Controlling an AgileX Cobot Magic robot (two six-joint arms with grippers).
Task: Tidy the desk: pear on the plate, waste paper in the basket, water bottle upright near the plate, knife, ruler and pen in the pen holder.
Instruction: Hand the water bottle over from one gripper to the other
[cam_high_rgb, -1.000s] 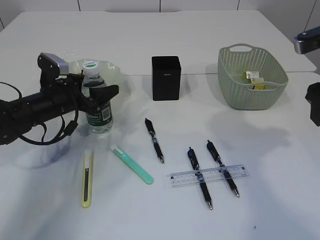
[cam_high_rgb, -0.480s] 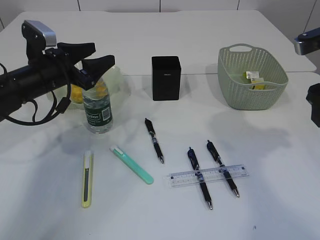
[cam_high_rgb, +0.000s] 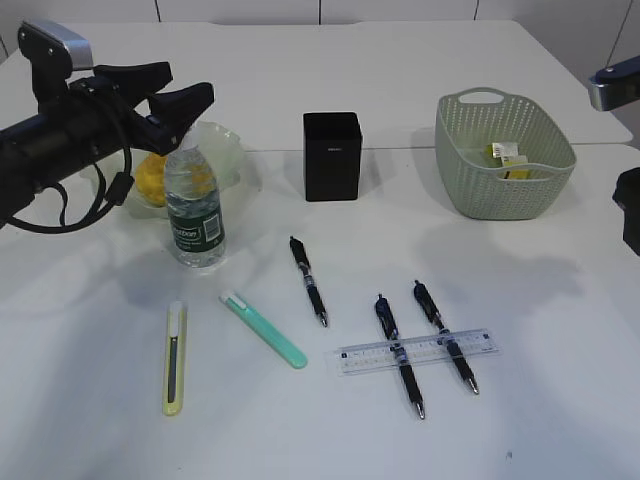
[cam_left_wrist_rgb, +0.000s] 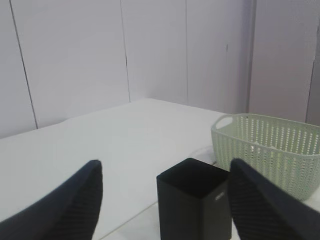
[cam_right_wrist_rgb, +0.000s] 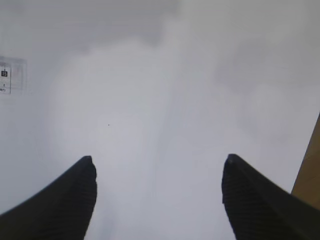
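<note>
The water bottle (cam_high_rgb: 195, 212) stands upright in front of the clear plate (cam_high_rgb: 236, 142), which holds the yellow pear (cam_high_rgb: 150, 180). My left gripper (cam_high_rgb: 183, 92) is open and empty, raised above and behind the bottle's cap; in the left wrist view (cam_left_wrist_rgb: 165, 162) it faces the black pen holder (cam_left_wrist_rgb: 195, 205). The pen holder (cam_high_rgb: 332, 155) stands mid-table. Three pens (cam_high_rgb: 308, 280) (cam_high_rgb: 398, 350) (cam_high_rgb: 445, 335), the clear ruler (cam_high_rgb: 415, 352), a yellow-green knife (cam_high_rgb: 174, 358) and a teal knife (cam_high_rgb: 264, 328) lie on the table. My right gripper (cam_right_wrist_rgb: 160, 170) is open over bare table.
The green basket (cam_high_rgb: 480, 185) at the back right holds waste paper (cam_high_rgb: 507, 153); it also shows in the left wrist view (cam_left_wrist_rgb: 270, 150). Parts of the right arm (cam_high_rgb: 630, 205) sit at the right edge. One end of the ruler (cam_right_wrist_rgb: 5, 75) shows in the right wrist view.
My left gripper rose up and back to the left. The bottle stays upright near the plate. The right arm has not moved.
</note>
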